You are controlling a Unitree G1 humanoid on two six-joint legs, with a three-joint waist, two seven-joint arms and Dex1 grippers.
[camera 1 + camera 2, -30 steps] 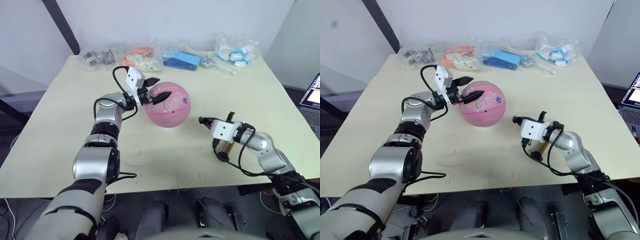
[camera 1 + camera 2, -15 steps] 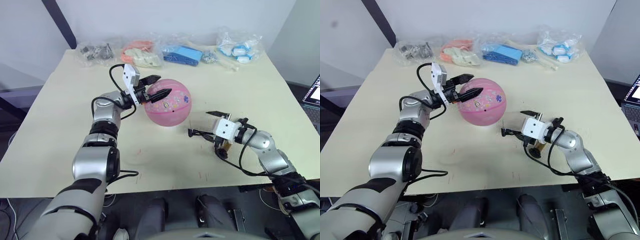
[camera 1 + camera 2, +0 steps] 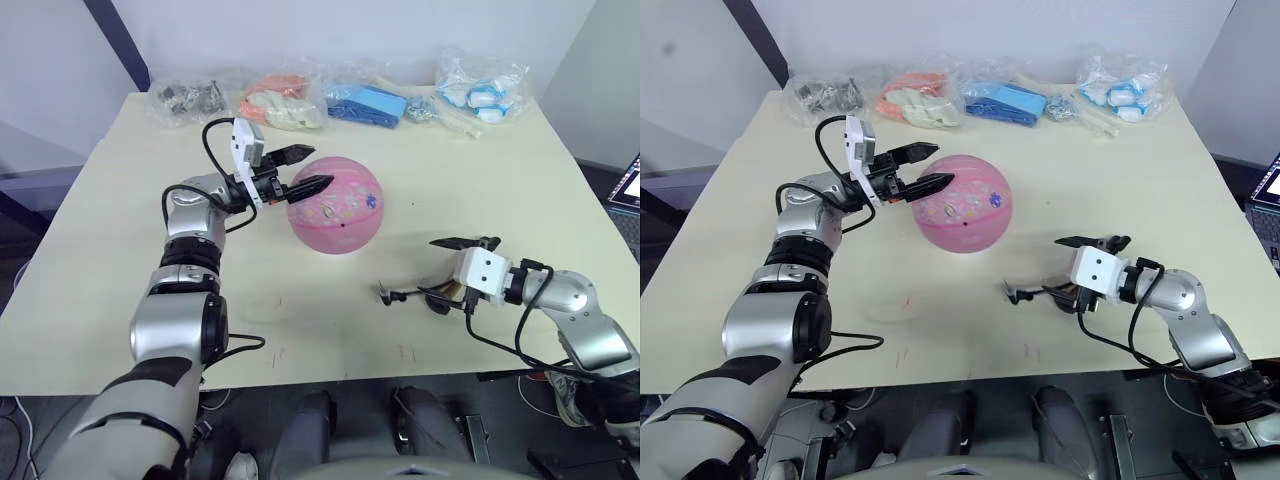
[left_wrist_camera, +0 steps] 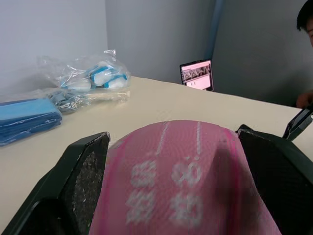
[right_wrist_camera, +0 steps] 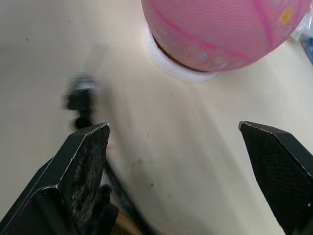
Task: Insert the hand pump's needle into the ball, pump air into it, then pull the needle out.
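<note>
The pink ball (image 3: 338,206) sits on a white ring (image 5: 176,68) near the table's middle. My left gripper (image 3: 308,169) is open, its two fingers spread over the ball's upper left side, and the ball bulges between them in the left wrist view. My right gripper (image 3: 435,268) stands wide open to the right of the ball, holding nothing. The needle with its black fitting (image 3: 386,293) lies on the table in front of that gripper, apart from the ball. The black hose (image 3: 415,294) runs back under the gripper. Beneath the gripper a bit of the bronze hand pump (image 3: 452,293) peeks out.
Several plastic bags line the table's far edge: dark parts (image 3: 186,97), orange and cream items (image 3: 280,107), blue cloth (image 3: 366,103), white-blue packs (image 3: 478,88). A laptop (image 3: 626,186) stands off the table's right side. Bare tabletop (image 3: 110,250) spreads to the left and front.
My right gripper has opened and drawn back to the right, leaving the needle and hose on the table. The left gripper stays at the ball. The camera has shifted.
</note>
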